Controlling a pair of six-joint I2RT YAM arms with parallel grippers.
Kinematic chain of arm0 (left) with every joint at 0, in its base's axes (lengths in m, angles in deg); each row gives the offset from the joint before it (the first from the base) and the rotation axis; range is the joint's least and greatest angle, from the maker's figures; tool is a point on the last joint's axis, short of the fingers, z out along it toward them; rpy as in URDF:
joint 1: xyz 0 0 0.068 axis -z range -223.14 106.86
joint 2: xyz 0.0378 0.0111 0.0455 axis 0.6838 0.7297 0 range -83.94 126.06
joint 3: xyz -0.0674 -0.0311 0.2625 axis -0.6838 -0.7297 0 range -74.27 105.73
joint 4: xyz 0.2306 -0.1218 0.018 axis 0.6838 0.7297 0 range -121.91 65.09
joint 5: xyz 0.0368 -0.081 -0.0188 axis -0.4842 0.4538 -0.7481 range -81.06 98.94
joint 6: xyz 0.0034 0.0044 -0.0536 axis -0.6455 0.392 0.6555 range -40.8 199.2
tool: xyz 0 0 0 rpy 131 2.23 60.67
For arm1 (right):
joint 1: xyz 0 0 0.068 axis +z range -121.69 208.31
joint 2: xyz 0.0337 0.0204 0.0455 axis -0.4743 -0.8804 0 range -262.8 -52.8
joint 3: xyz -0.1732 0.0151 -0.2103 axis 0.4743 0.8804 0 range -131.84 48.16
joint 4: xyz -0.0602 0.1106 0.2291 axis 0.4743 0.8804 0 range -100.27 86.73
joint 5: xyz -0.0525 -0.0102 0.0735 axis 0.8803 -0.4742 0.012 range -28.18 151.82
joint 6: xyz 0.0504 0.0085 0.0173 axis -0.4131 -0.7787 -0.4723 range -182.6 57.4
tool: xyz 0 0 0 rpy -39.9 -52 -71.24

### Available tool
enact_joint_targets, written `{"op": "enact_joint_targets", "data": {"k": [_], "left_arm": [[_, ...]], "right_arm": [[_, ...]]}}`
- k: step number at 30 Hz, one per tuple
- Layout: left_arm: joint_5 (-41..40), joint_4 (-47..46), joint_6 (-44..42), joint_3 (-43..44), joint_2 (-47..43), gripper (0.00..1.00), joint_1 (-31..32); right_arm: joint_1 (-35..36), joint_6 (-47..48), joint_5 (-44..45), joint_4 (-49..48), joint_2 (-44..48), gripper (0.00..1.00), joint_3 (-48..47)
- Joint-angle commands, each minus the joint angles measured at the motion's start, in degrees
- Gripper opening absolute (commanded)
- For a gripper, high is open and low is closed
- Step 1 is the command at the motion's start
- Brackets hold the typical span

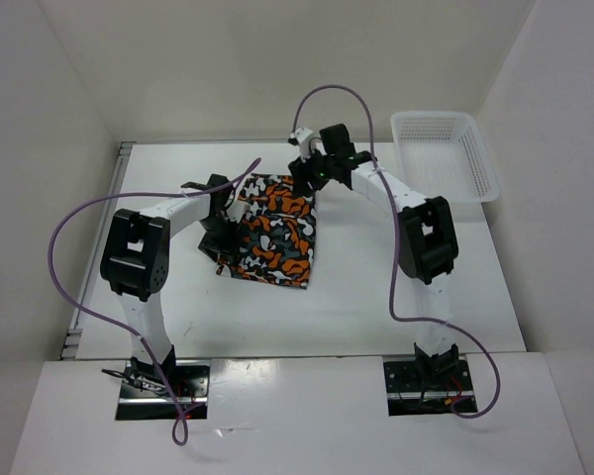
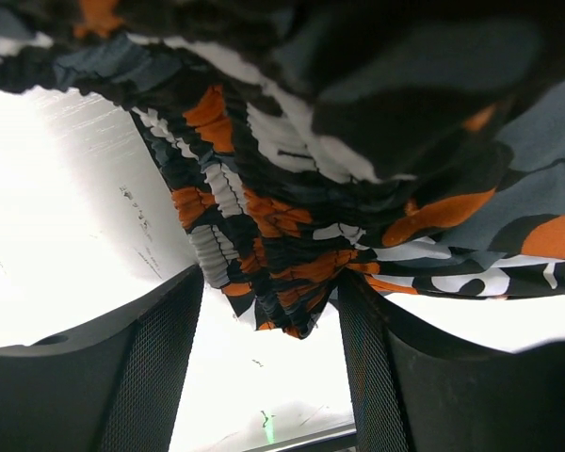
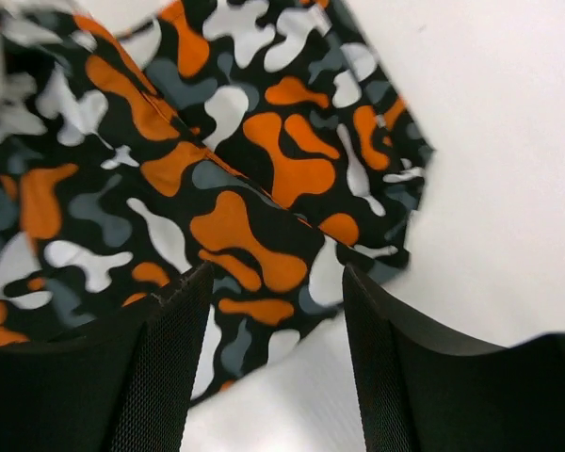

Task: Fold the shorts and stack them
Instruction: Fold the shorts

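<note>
Presently the shorts (image 1: 274,233) are lying folded into a rough rectangle at the middle of the worktop (image 1: 376,297), between the two arms. The left end effector (image 1: 221,230) is sitting at their left edge; from above, its tips are hiding behind its own black body. Its wrist camera is showing its two fingers (image 2: 151,377) standing apart, with a gathered bit of the elastic waistband (image 2: 282,282) dipping into the gap between them. Most of the cloth there is crowding the lens, dark and blurred, so how far it is lifted off the worktop is hard to tell. The right end effector (image 1: 314,168) is hovering at the far right corner of the shorts, its fingers likewise spread over a folded edge; whether they are touching the cloth I cannot tell. Only part of the print is fitting into that wrist view. A white mesh basket (image 1: 445,148) is sitting at the far right, well apart from the shorts.
</note>
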Motion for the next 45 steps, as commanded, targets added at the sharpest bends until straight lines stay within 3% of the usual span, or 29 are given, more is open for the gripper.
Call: {"op": "enact_joint_targets", "data": {"k": [1, 7, 11, 12, 16, 17, 24, 32, 33, 40, 45], "left_arm": [[-0.6, 1.1, -0.3, -0.3, -1.1, 0.67, -0.3], [-0.6, 1.6, -0.3, 0.9, -1.1, 0.68, -0.3], [-0.6, 1.6, -0.3, 0.9, -0.5, 0.68, -0.3], [-0.6, 1.6, -0.3, 0.9, -0.5, 0.68, -0.3], [0.0, 1.6, -0.3, -0.5, -0.5, 0.65, -0.3], [0.0, 1.6, -0.3, -0.5, -0.5, 0.64, -0.3], [-0.6, 1.6, -0.3, -1.1, -0.5, 0.68, -0.3], [2.1, 3.9, -0.3, 4.4, -4.5, 0.91, -0.3], [2.7, 3.9, -0.3, 4.9, -5.2, 1.00, -0.3], [10.6, 5.9, -0.3, 2.6, -10.4, 1.00, -0.3], [14.6, 6.5, -0.3, 2.9, -14.3, 1.00, -4.0]], "right_arm": [[3.7, 8.2, 2.4, 2.5, -6.0, 0.63, -3.2], [6.2, 8.2, 6.4, -0.8, -10.8, 0.71, -6.2], [7.6, 4.3, 11.7, -4.5, -13.5, 0.67, -8.4], [7.6, 3.6, 12.4, -5.3, -14.0, 0.64, -8.4], [7.6, 1.2, 16.5, -7.5, -15.2, 0.27, -9.0], [7.6, 0.5, 18.8, -8.2, -15.7, 0.27, -9.0], [7.6, -0.8, 23.9, -9.5, -17.4, 0.27, -10.0], [7.6, -1.7, 29.2, -10.6, -11.2, 0.42, -12.3], [7.6, -1.7, 29.8, -10.6, -8.6, 0.44, -12.3], [5.8, -1.7, 28.3, -2.5, 4.2, 0.59, -10.2], [2.6, -0.7, 28.3, -1.3, 15.0, 0.60, -2.3]]}}
